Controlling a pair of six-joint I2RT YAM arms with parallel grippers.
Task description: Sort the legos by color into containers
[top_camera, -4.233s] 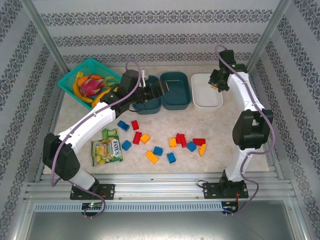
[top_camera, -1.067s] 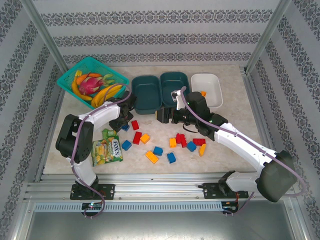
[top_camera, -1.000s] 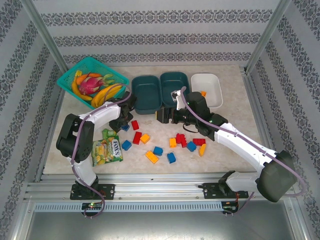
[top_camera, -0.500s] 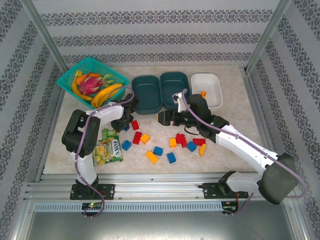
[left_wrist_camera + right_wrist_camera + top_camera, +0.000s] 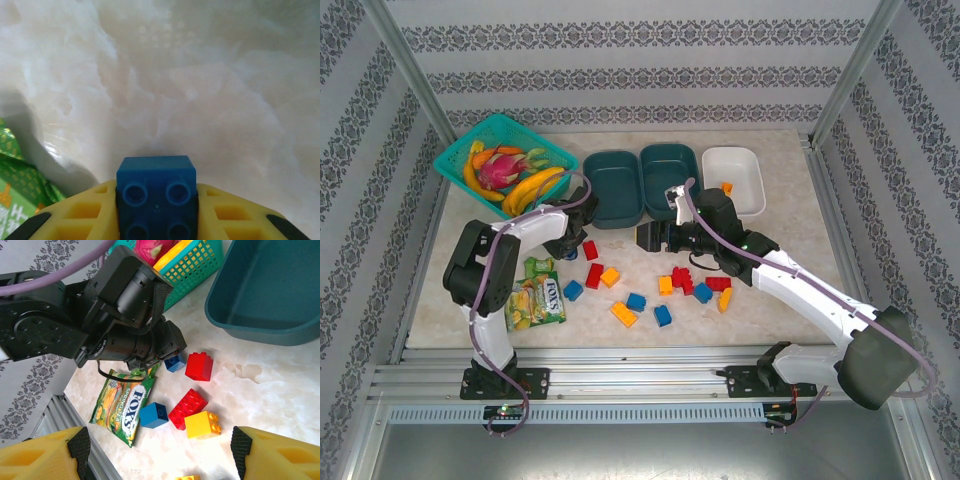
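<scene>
My left gripper (image 5: 156,216) is shut on a blue lego (image 5: 156,192), its yellow fingers pressed against both sides, low over the table. The top view shows that gripper (image 5: 567,249) beside a red lego (image 5: 590,250). The right wrist view shows the held blue lego (image 5: 174,362) under the left arm's black wrist. My right gripper (image 5: 160,450) hangs open above loose legos: red (image 5: 199,366), red (image 5: 188,408), yellow (image 5: 202,424), blue (image 5: 154,414). At the back stand two teal containers (image 5: 613,187) (image 5: 669,175) and a white one (image 5: 745,168) holding an orange lego (image 5: 727,187).
A green snack packet (image 5: 533,296) lies left of the legos, right by the left arm. A turquoise fruit basket (image 5: 455,160) stands at the back left. More red, blue and yellow legos (image 5: 682,279) lie scattered mid-table below my right gripper (image 5: 647,238).
My left gripper's jaws have closed onto the blue lego, and its arm has folded in closer. The right gripper has moved far and opened wider.
</scene>
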